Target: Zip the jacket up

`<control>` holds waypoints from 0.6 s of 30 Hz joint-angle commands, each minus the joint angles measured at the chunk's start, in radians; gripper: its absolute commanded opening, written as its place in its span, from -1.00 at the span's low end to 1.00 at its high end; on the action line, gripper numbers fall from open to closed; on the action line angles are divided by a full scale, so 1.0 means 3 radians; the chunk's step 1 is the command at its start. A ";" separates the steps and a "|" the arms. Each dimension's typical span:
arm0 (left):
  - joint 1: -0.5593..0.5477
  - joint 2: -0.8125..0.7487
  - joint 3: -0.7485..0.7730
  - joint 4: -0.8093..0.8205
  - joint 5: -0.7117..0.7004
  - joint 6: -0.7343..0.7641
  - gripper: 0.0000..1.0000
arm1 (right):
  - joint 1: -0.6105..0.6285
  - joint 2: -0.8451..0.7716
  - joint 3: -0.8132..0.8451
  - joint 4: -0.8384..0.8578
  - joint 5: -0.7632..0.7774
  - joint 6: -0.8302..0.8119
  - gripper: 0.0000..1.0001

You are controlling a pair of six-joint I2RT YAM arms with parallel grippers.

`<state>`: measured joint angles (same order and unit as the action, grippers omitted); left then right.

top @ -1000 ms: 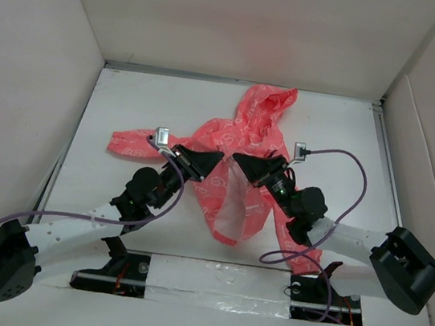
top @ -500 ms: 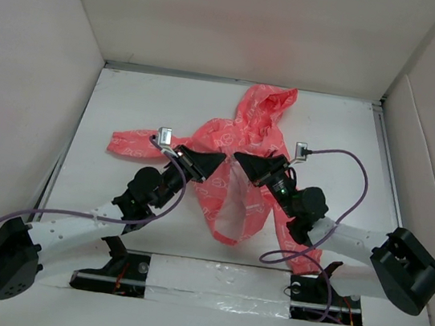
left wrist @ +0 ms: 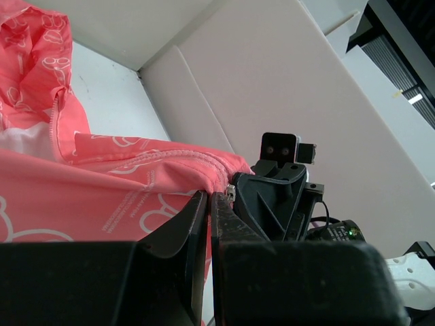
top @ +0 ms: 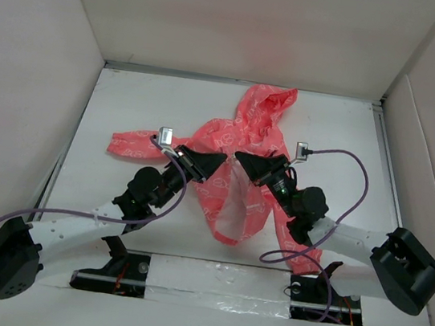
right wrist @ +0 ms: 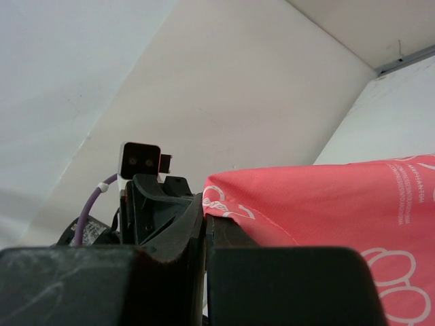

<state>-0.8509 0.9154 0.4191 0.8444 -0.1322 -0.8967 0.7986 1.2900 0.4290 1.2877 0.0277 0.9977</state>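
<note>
The left gripper (left wrist: 209, 198) is clenched on the jacket (top: 242, 134) at its front edge, beside what may be the zipper pull (left wrist: 231, 192) (too small to be sure). The right gripper (right wrist: 204, 219) pinches the opposite edge, tip to tip with the left, likely to align the zipper halves. The jacket lies on the table (top: 350, 141), hood toward the far wall. No container is in view.

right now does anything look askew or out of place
The coral-pink hooded jacket lies crooked, hood angled far-right, front gaping open over its white lining; the left gripper and right gripper pinch its edges.
</note>
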 commanded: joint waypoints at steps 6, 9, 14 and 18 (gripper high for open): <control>-0.0017 0.0012 0.0025 0.0335 0.0221 -0.0018 -1.00 | -0.0013 -0.0005 0.0058 0.1741 0.0031 -0.0069 -1.00; -0.0017 0.0042 0.0055 0.0325 0.0292 0.0003 -1.00 | -0.0044 -0.0005 0.0063 0.1736 0.0015 -0.0064 -1.00; -0.0017 0.0073 0.0111 0.0249 0.0379 0.0049 -1.00 | -0.0075 0.0036 0.0089 0.1741 -0.0031 0.0013 -1.00; -0.0017 0.0109 0.0168 0.0105 0.0410 0.0100 -1.00 | -0.0075 0.0021 0.0109 0.1731 -0.0072 0.0059 -1.00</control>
<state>-0.8490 0.9466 0.4194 0.8539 -0.0883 -0.8875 0.7822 1.2930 0.4290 1.2881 0.0177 1.0100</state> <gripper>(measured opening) 0.014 0.022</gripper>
